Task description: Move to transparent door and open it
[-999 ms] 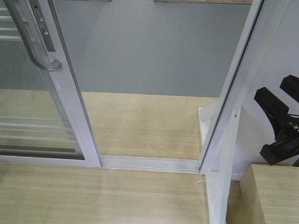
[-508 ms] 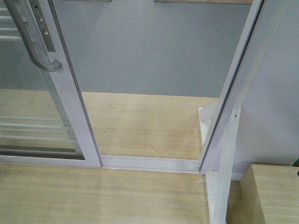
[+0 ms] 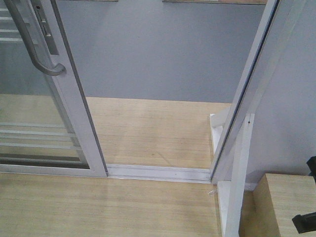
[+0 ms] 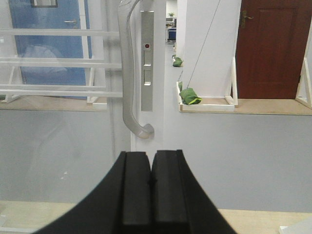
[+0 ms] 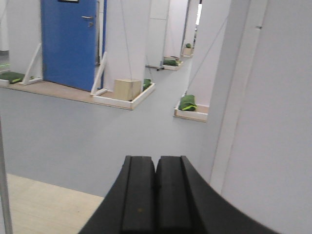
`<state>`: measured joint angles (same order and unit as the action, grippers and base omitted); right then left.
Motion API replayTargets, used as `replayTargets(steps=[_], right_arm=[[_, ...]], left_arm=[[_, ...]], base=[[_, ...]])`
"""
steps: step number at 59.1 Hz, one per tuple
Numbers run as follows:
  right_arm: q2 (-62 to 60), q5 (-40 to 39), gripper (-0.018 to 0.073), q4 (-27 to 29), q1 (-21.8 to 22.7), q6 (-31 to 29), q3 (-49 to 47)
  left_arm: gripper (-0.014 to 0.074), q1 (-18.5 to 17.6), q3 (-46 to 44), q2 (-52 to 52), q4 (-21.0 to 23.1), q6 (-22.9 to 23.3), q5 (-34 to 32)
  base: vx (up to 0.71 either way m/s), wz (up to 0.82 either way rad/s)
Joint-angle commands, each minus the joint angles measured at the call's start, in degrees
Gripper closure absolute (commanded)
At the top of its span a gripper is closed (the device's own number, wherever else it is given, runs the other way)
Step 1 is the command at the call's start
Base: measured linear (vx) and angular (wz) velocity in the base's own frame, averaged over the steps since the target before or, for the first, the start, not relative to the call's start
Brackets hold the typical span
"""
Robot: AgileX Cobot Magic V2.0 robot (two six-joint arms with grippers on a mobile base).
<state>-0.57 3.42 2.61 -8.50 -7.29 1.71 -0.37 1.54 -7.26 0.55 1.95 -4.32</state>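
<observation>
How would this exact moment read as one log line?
transparent door: slid open | left claw: shut, empty, facing handle | right claw: shut, empty

Cropped edges and partly seen parts

In the front view the transparent door point(image 3: 34, 89) runs off the top and left edges, and its grey handle point(image 3: 29, 39) is cut at the top. A black piece of a robot arm point(image 3: 306, 222) shows only at the lower right corner, too little to tell which part. The left gripper point(image 4: 151, 168) and right gripper point(image 5: 156, 168) are cropped by the bottom edge of their wrist views.
</observation>
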Motion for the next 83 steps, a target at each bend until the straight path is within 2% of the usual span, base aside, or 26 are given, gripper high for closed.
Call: replayTargets(steps=[1, 7, 15, 24, 83], right_arm=[[-0.90, -3.97, 0.0567, 0.75, 4.36, 0.04, 0.79], [-0.90, -3.84, 0.0567, 1.54, 8.67, 0.09, 0.79], [-0.90, -2.39, 0.0567, 1.69, 10.82, 0.09, 0.79], [-0.79, -0.49, 0.0567, 1.76, 10.87, 0.04, 0.79], [-0.79, -0.63, 0.0567, 1.76, 10.87, 0.04, 0.79]], left_arm=[[0.0603, -0.26, 1.72, -0.47, 0.55, -0.05, -4.65], [0.0603, -0.26, 1.72, -0.47, 0.55, -0.05, -4.65], [0.0603, -0.26, 1.72, -0.47, 0.55, -0.05, -4.65], [0.0603, -0.26, 1.72, -0.47, 0.55, -0.05, -4.65], [0.0602, -0.26, 1.72, -0.48, 0.55, -0.05, -4.65]], base=[[0.00, 0.00], [0.00, 0.00], [0.00, 0.00], [0.00, 0.00], [0.00, 0.00]])
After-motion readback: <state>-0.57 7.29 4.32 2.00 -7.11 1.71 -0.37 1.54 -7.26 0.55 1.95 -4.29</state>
